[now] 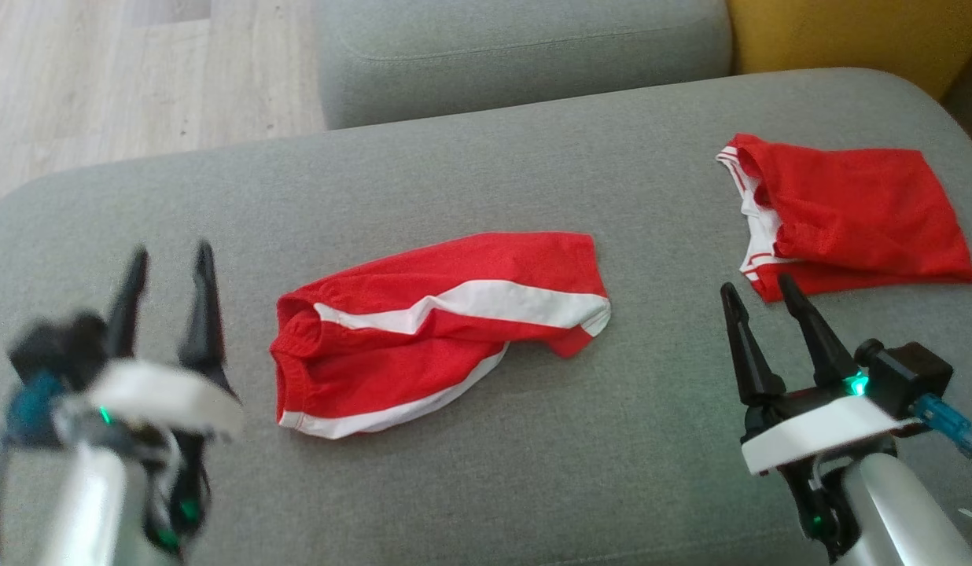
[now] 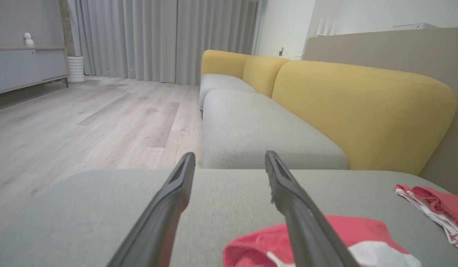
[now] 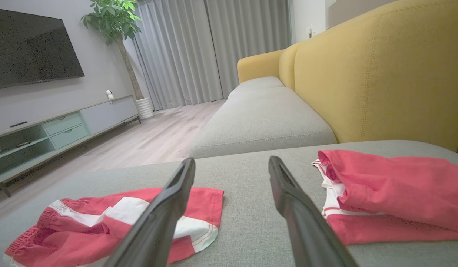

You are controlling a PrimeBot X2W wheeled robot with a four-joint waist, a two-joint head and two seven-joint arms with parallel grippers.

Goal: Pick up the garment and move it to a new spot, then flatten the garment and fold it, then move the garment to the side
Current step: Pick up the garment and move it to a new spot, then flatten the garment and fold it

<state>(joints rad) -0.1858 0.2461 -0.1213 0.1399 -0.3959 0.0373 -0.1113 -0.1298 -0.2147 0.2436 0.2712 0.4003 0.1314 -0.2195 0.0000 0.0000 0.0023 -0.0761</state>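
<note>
CENTRE OF THE SEAT: From the head camera, I had both arms low over the grey cushion (image 1: 486,487). The garment (image 1: 439,330), red shorts with a white side stripe, lay rumpled at the middle of it, and neither arm touched it. The left gripper (image 1: 172,250), blurred at 8 o'clock, stood with its jaws spread wide and nothing between them. The right gripper (image 1: 756,283), at 4 o'clock, was likewise wide apart and empty. A second red garment (image 1: 856,208) lay flatter at 2 o'clock, near the yellow backrest (image 1: 848,31), its near edge just beside the right fingertips.

I judged the pickup not yet begun. The hazards, as I read them, were these. The right arm sat closer to the second red garment than to the one I wanted, so a careless reach could snag or shift it. The garment was bunched at its waistband end, at 9 o'clock of the cloth, and folded over itself. A pinch there could take a single layer, and the rest would hang twisted and land worse than it lay. Fingers driven too deep could bite the cushion's weave along with the cloth. A drag toward 10 o'clock, where the cushion rounds off beside the wooden floor (image 1: 101,79), could send the garment over the edge.
</note>
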